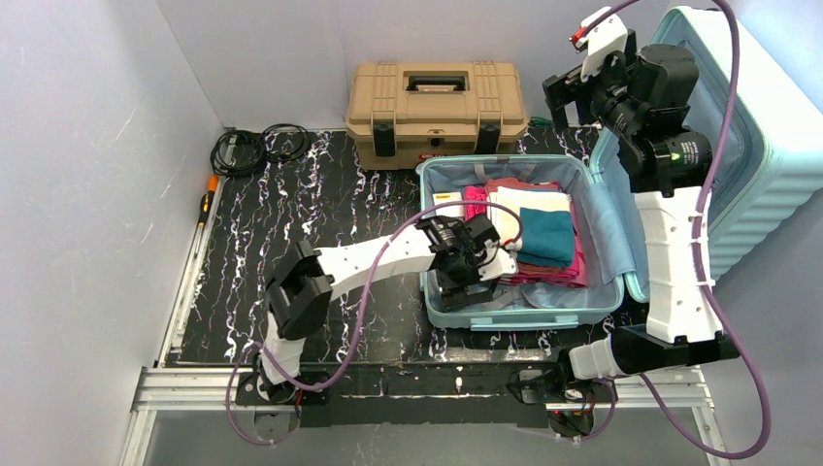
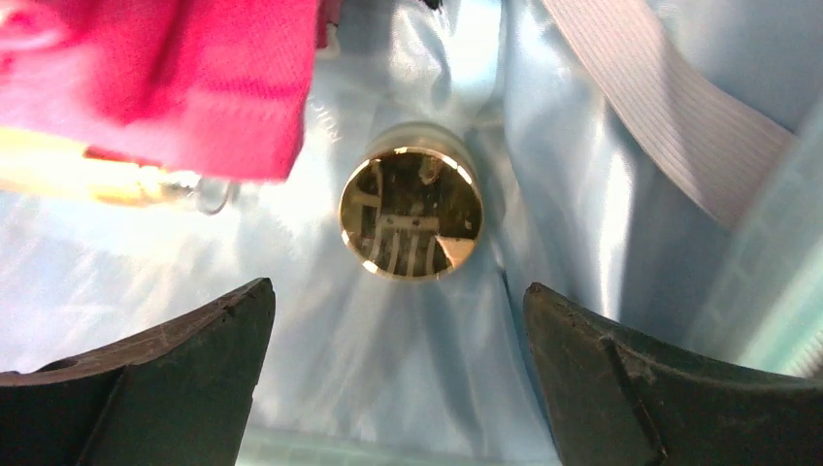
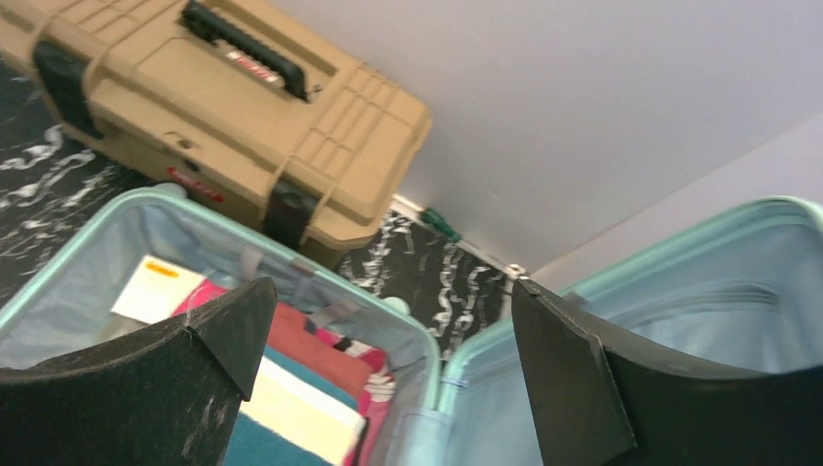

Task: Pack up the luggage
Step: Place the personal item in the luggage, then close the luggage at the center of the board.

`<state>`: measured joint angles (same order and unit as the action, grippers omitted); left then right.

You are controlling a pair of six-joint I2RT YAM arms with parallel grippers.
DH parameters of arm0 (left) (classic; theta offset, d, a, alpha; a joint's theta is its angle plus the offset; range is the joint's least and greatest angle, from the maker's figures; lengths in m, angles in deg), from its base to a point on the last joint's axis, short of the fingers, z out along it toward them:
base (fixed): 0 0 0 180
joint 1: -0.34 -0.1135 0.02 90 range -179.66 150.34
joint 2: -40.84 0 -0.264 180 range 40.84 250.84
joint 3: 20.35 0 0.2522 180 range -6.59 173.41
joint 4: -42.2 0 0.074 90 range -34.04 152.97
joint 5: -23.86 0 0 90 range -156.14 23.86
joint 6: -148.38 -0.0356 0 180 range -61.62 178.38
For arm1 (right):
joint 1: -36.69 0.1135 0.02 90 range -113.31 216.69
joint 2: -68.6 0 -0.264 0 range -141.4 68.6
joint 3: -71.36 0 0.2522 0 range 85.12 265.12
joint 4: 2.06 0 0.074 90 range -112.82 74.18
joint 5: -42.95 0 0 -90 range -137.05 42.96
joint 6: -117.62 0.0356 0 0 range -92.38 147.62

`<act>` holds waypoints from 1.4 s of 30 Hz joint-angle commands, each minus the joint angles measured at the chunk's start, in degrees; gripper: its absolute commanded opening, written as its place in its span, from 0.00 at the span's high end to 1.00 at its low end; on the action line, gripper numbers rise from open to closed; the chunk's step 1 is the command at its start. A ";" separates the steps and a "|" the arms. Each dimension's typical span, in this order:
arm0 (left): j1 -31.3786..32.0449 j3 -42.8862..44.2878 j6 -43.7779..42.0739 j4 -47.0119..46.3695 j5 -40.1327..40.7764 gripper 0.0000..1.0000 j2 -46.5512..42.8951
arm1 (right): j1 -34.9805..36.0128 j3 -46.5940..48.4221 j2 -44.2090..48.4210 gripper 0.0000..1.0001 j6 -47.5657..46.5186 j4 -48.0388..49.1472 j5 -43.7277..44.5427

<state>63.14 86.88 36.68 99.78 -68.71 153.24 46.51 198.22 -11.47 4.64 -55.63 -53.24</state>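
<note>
Here the luggage [image 1: 524, 316] lies open on the worktop [image 1: 291, 214], lid propped up at the right, and folded clothes [image 1: 543, 233] are stacked inside. The left gripper [image 2: 398, 291] is placed low in its near left corner, jaws spread wide and empty. A small round shiny thing [image 2: 411, 214], perhaps a jar or tin, rests on the blue lining just beyond them. The step seems to be the release. The wrist should be lifted straight up, jaws apart, so that the round thing is not knocked and the grey strap [image 2: 670, 107] is not caught. The right gripper [image 3: 388, 301], likewise spread and empty, is held high beside the lid.
</note>
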 commanded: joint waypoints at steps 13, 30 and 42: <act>-6.93 -4.82 -2.35 4.32 10.73 0.02 -25.15 | 0.02 -1.87 1.17 0.00 -23.20 16.21 37.46; -26.79 -17.58 -0.84 1.71 5.14 0.02 -36.80 | 0.02 -14.76 5.54 0.13 -47.14 46.30 52.81; -29.69 -20.26 -0.71 1.64 5.00 0.02 -40.56 | -0.58 -14.42 2.85 0.23 -51.91 45.40 55.15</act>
<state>34.40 67.67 35.50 100.98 -62.72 115.30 46.45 181.98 -9.00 -46.11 -11.74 0.05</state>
